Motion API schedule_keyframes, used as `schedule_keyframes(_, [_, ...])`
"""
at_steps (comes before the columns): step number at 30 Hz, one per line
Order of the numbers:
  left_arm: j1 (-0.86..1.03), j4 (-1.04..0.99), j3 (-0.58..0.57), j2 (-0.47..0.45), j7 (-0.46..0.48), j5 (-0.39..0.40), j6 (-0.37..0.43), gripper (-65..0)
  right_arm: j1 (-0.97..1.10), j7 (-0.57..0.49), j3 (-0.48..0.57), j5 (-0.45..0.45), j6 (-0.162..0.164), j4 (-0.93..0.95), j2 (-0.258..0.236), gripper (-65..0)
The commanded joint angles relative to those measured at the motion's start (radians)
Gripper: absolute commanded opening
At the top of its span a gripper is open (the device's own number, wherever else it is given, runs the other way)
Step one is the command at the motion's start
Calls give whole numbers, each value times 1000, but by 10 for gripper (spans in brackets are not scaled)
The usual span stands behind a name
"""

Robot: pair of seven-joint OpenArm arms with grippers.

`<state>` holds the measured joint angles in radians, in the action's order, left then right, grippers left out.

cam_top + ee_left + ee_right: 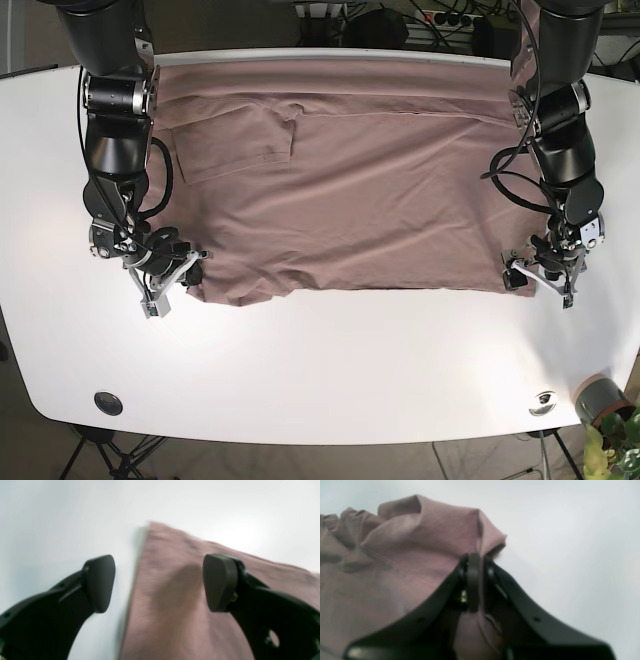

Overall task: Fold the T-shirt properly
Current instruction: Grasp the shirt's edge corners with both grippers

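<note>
Two black grippers are seen: the right gripper (pixel 473 562) is clamped on a bunched corner of the one mauve cotton T-shirt (pixel 370 190), spread on the white table (pixel 330 370); the left gripper (pixel 158 582) is spread wide over another corner.

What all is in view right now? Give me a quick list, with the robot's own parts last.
T-shirt: one, dusty pink, spread across the table, partly folded, near edge bunched at the base view's left corner.
Table: one, white, under everything.
Round fittings: two, dark and silvery, near front edge of table.
Potted plant: one, grey pot with green leaves, base view's bottom right corner.
Cables: several, dark, behind the table.
Right hand: one, black, shut on a fold of the T-shirt.
Left hand: one, black, open, straddling the shirt's edge near its corner.
</note>
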<state>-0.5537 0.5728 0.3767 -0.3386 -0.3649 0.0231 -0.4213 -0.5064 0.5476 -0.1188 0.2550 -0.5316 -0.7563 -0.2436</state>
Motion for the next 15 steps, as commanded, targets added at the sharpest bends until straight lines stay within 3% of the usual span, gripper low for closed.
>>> schedule_keyframes(1, [-22,10,-2,-12,7,4,-18,-299,-44,4,-5,7,-2,-16,-12,-626])
schedule_keyframes(5, [-22,10,-2,-12,11,2,-18,-576,-47,4,-2,4,-2,-16,-12,-626])
schedule_keyframes(6, [-22,10,-2,-12,11,2,-18,-615,-47,4,-2,2,-2,-16,-12,-626])
schedule_keyframes(15, [7,111,5,-12,4,7,-21,-650,-67,10,-3,5,-3,-25,-15,-626])
